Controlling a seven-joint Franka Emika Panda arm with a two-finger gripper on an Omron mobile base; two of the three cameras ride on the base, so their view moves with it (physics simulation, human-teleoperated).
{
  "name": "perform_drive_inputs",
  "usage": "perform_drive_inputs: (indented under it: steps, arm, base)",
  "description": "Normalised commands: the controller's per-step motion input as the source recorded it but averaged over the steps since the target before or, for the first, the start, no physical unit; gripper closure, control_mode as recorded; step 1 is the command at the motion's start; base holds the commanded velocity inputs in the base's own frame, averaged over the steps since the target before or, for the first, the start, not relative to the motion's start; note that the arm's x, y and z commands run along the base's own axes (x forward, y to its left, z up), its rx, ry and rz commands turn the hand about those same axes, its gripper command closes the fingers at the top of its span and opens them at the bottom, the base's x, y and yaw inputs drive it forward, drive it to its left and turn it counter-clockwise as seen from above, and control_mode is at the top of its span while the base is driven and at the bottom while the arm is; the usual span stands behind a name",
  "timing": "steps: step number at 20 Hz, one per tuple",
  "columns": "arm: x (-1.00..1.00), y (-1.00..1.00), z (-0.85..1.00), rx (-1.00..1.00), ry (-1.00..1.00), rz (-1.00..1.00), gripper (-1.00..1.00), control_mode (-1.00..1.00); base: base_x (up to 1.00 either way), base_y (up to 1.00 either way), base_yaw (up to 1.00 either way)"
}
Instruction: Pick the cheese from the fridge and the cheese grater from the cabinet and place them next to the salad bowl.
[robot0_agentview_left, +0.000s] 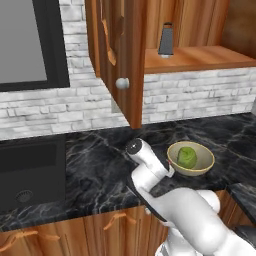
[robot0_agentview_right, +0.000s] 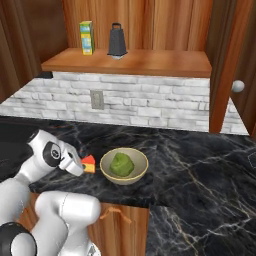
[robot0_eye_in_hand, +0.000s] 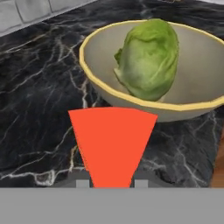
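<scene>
Hand view, item one: salad bowl (robot0_eye_in_hand: 192, 109), round, beige with a yellow rim, standing on the black marbled tabletop (robot0_eye_in_hand: 39, 109). Contents: one head of green lettuce (robot0_eye_in_hand: 148, 57), sitting slightly left of centre and rising above the rim.

Item two: cheese (robot0_eye_in_hand: 111, 144), showing its red rind face as a downward-tapering wedge, just in front of the bowl's near wall. The narrow end sits between the two dark fingertips (robot0_eye_in_hand: 82, 183) of the pincer (robot0_eye_in_hand: 111, 184), which is drawn in tight and pinching the wedge; whether the cheese rests on the stone or hangs just above it cannot be told.

Right base view, same items: cheese (robot0_agentview_right: 89, 163) seen as a small orange-yellow and red wedge at the end of the white arm, just beside the left side of the salad bowl (robot0_agentview_right: 137, 172), near the front edge of the tabletop (robot0_agentview_right: 200, 160). Lettuce (robot0_agentview_right: 121, 164) lies inside the bowl.

Item three: cabinet (robot0_agentview_right: 150, 62), brown wood, door (robot0_agentview_right: 227, 70) swung open with its round pale knob (robot0_agentview_right: 238, 86). On its shelf stand the cheese grater (robot0_agentview_right: 117, 41), upright, grey with a dark handle, and beside it on the left a small yellow-green carton (robot0_agentview_right: 87, 37), apart from it.

Left base view: cheese grater (robot0_agentview_left: 166, 41) upright on the shelf; salad bowl (robot0_agentview_left: 197, 167) below on the tabletop, right of the arm.
</scene>
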Motion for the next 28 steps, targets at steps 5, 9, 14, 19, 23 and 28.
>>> perform_drive_inputs:
  steps: [5, 9, 14, 19, 23, 28]
  arm:
    - [0.29, -0.09, -0.23, 0.00, -0.01, -0.02, 1.00, -1.00]
    - [0.20, -0.04, -0.33, -0.01, -0.05, -0.01, 1.00, -1.00]
    - [0.05, 0.00, -0.06, 0.00, -0.02, 0.00, 1.00, -1.00]
    - [0.02, 0.00, -0.05, 0.00, -0.01, 0.00, -1.00, -1.00]
    - [0.00, 0.00, 0.00, 0.00, 0.00, 0.00, -1.00, -1.00]
    - [0.00, 0.00, 0.20, 0.01, 0.11, 0.00, -1.00, -1.00]
  base:
    - [0.00, 0.00, 0.00]
    - [0.00, 0.00, 0.00]
    - [0.00, 0.00, 0.00]
    - [0.00, 0.00, 0.00]
    - [0.00, 0.00, 0.00]
    - [0.00, 0.00, 0.00]
